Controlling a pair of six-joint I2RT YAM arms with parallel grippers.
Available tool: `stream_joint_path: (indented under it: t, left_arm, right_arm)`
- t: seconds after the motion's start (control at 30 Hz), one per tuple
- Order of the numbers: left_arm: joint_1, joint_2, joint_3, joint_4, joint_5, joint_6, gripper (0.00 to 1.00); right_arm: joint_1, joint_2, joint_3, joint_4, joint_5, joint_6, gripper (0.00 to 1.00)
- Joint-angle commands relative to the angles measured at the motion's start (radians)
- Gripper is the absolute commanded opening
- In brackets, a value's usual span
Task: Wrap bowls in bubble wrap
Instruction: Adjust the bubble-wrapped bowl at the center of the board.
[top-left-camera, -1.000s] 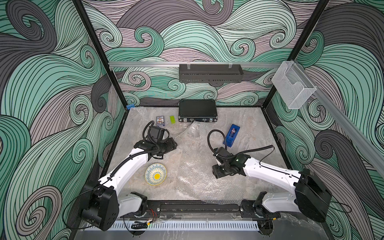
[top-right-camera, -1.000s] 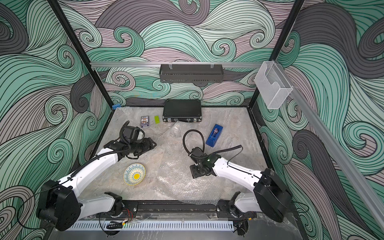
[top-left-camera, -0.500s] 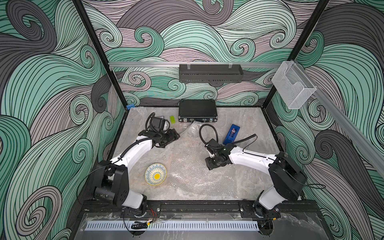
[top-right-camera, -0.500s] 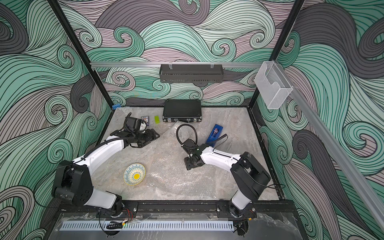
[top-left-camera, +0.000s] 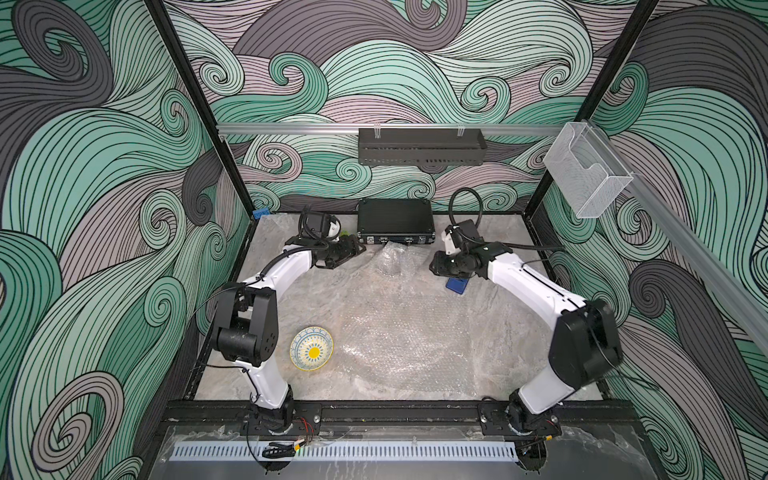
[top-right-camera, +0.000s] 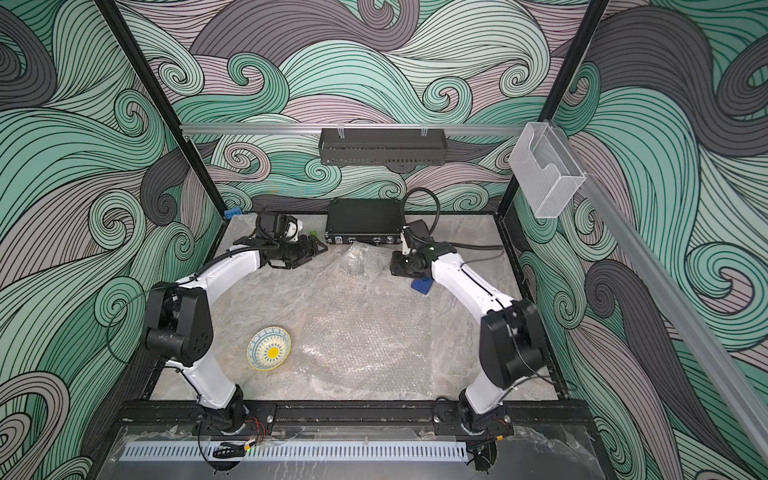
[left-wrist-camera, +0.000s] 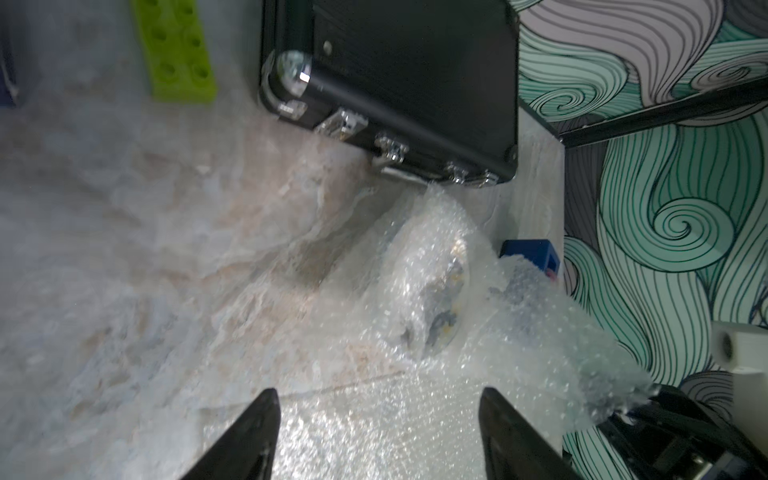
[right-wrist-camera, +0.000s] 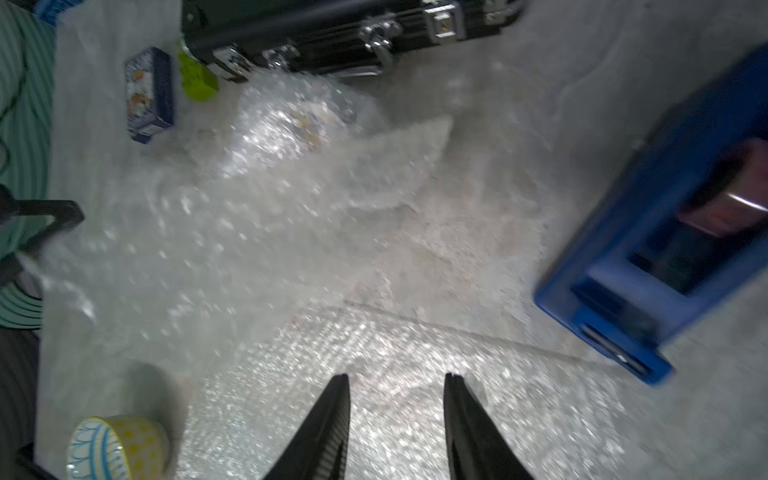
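Observation:
A cream bowl (top-left-camera: 311, 348) with a yellow centre sits uncovered near the front left, beside a flat sheet of bubble wrap (top-left-camera: 399, 345); the right wrist view shows this bowl (right-wrist-camera: 112, 446) too. At the back centre a second bowl (left-wrist-camera: 440, 291) lies bundled inside crinkled bubble wrap (top-left-camera: 392, 259). My left gripper (left-wrist-camera: 379, 395) hovers open to the left of that bundle, with nothing between its fingers. To the bundle's right, my right gripper (right-wrist-camera: 397, 378) is open more narrowly, empty, over the flat sheet. In both top views the grippers (top-right-camera: 318, 249) (top-right-camera: 392, 266) flank the bundle.
A black case (top-left-camera: 395, 222) stands against the back wall just behind the bundle. A blue box (right-wrist-camera: 665, 232) lies under the right arm. A green brick (left-wrist-camera: 174, 50) and a small blue tin (right-wrist-camera: 149, 93) sit left of the case.
Both arms have swung from the middle of the table to the back. The left gripper now sits beside the case and the right gripper above the blue box.

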Motion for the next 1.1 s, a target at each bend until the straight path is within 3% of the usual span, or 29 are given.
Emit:
stream_joint_path:
  t: [0.0, 0.17, 0.43, 0.63, 0.93, 1.07]
  left_arm:
    - [0.039, 0.114, 0.087, -0.036, 0.067, 0.056, 0.76]
    - [0.058, 0.269, 0.199, -0.025, 0.149, 0.055, 0.76]
    - [0.074, 0.344, 0.235, 0.08, 0.286, 0.011, 0.8]
    - [0.083, 0.354, 0.192, 0.212, 0.412, -0.048, 0.83]
    - [0.049, 0.404, 0.214, 0.081, 0.476, 0.084, 0.84]
    - [0.025, 0.422, 0.247, -0.009, 0.473, 0.157, 0.78]
  right_arm:
    - [0.018, 0.119, 0.132, 0.028, -0.169, 0.035, 0.37]
    - [0.057, 0.321, 0.359, -0.015, -0.234, 0.031, 0.32]
    - [0.094, 0.556, 0.574, -0.074, -0.266, -0.006, 0.31]
    - [0.101, 0.619, 0.634, -0.12, -0.252, -0.055, 0.31]
    - [0.094, 0.581, 0.59, -0.125, -0.252, -0.079, 0.31]
    - [0.094, 0.572, 0.579, -0.124, -0.269, -0.078, 0.31]
